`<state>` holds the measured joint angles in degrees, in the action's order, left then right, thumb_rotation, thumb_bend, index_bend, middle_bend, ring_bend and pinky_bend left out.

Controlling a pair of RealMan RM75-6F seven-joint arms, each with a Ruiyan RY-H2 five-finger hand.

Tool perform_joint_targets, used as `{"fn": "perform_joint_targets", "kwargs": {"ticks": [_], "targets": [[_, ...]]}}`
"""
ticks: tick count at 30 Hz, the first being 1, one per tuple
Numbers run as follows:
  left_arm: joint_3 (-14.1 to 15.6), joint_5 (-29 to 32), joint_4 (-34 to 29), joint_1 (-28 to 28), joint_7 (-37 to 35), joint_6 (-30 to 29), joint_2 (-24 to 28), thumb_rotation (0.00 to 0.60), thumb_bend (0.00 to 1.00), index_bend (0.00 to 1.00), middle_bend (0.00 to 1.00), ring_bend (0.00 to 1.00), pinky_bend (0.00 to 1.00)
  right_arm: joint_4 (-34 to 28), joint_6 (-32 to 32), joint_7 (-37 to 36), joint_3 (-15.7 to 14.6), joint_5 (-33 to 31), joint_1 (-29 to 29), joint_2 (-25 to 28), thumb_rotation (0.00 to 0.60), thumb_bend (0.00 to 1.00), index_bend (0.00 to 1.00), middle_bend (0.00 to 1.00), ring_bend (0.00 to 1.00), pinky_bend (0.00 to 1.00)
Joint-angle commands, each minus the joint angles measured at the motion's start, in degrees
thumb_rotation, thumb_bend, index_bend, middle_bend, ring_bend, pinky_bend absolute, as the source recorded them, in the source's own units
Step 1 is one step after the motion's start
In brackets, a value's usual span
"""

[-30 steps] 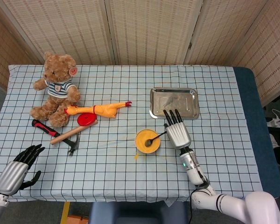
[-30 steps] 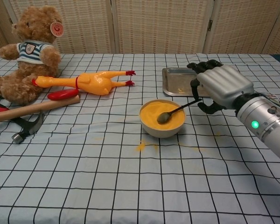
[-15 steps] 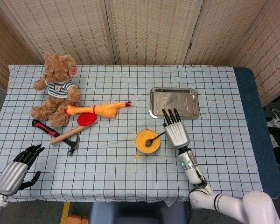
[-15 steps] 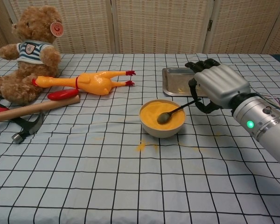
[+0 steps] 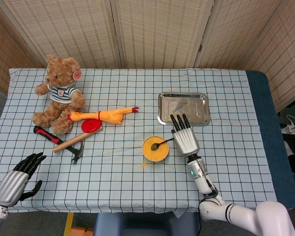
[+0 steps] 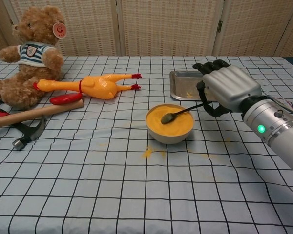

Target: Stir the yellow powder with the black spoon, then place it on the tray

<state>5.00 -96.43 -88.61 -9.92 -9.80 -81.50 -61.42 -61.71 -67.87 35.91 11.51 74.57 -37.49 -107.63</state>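
A small bowl of yellow powder sits mid-table. The black spoon has its powder-coated head in the bowl, its handle slanting up to the right. My right hand pinches the handle's end, just right of the bowl. The metal tray lies behind the hand, with yellow specks in it. My left hand hovers open at the table's near left corner, seen only in the head view.
A teddy bear, a rubber chicken, a red disc and a hammer lie on the left. Spilled powder marks the checked cloth in front of the bowl.
The spoon head has swept across the powder toward the bowl's far left side. My right hand shifted slightly with it. The left hand stayed put.
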Motion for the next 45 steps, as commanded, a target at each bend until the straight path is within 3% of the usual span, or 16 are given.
{"fn": "perform_joint_targets", "kwargs": {"ticks": [1, 6, 12, 19, 25, 34, 45], "targets": [[0.07, -0.16, 0.02, 0.1, -0.05, -0.23, 0.04, 0.6, 0.49, 0.0, 0.0, 0.0, 0.16, -0.84, -0.04, 0.2, -0.27, 0.32, 0.11, 0.64, 0.6, 0.41, 0.6, 0.0, 0.0, 0.0], [0.13, -0.35, -0.01, 0.19, 0.04, -0.41, 0.05, 0.6, 0.49, 0.0, 0.0, 0.0, 0.16, -3.97, 0.82, 0.53, -0.25, 0.05, 0.15, 2.68, 0.6, 0.57, 0.68, 0.02, 0.0, 0.0], [0.21, -0.48, -0.07, 0.42, 0.2, -0.75, 0.06, 0.6, 0.49, 0.0, 0.0, 0.0, 0.16, -12.94, 4.73, 4.11, 1.52, -5.31, 0.07, 7.81, 0.6, 0.69, 0.78, 0.05, 0.0, 0.0], [0.33, -0.95, -0.01, 0.34, 0.32, -0.75, -0.08, 0.6, 0.49, 0.0, 0.0, 0.0, 0.16, -26.23, 11.91, 18.1, 4.59, -21.74, -3.78, 16.75, 0.6, 0.77, 0.88, 0.08, 0.0, 0.0], [0.42, -1.28, -0.03, 0.32, 0.44, -0.85, -0.13, 0.6, 0.49, 0.0, 0.0, 0.0, 0.16, -32.84, 12.59, 27.18, 6.78, -39.69, -10.29, 20.41, 0.6, 0.79, 0.91, 0.09, 0.0, 0.0], [0.4, -1.41, 0.18, 0.38, 0.07, -1.18, -0.09, 0.6, 0.49, 0.0, 0.0, 0.0, 0.16, -31.85, 11.53, 29.77, 7.11, -52.88, -18.92, 20.08, 0.6, 0.82, 0.95, 0.1, 0.0, 0.0], [0.4, -1.86, 0.48, 0.47, -0.87, -1.94, 0.16, 0.6, 0.49, 0.0, 0.0, 0.0, 0.16, -28.78, 9.65, 32.54, 2.68, -59.74, -25.27, 18.16, 0.6, 0.82, 0.97, 0.1, 0.0, 0.0]]}}
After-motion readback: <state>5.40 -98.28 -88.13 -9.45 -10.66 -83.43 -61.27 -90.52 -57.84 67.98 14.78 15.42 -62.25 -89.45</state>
